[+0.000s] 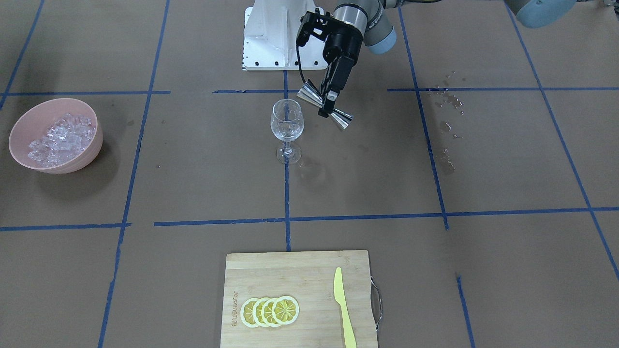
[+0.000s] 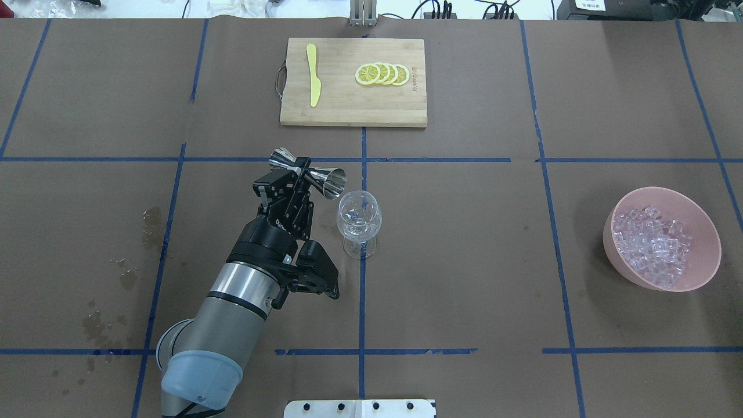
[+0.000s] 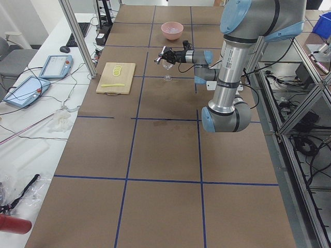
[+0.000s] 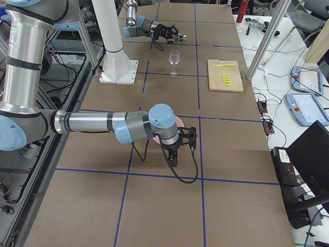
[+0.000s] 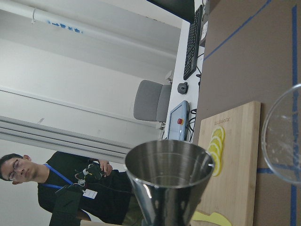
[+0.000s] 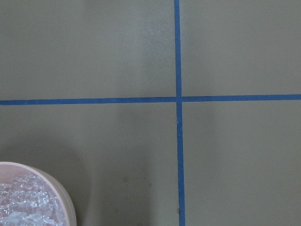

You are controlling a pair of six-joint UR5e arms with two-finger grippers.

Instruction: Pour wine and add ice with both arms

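The left arm's black two-finger hand (image 2: 302, 174) pinches a double-ended stainless-steel jigger (image 2: 329, 181) at its narrow waist. The jigger's long axis lies close to level above the brown paper-covered counter (image 2: 464, 261). Its wider cup mouth points toward the clear stemmed wine glass (image 2: 360, 216) and sits just beside the glass's rim, while the smaller cup points away. The metal is polished and mirror-bright. The glass stands upright on a blue tape line near the middle of the counter.

The ice (image 2: 653, 244), a heap of small, clear, irregular cubes, whitish and glinting, fills the round pink bowl (image 2: 610, 247). The bowl sits on the robot's right side of the counter, well apart from the glass.

The right arm's hand (image 4: 177, 150) shows only in the side view. It hangs low over the counter near the bowl, and I cannot tell whether its fingers are spread or pressed together.
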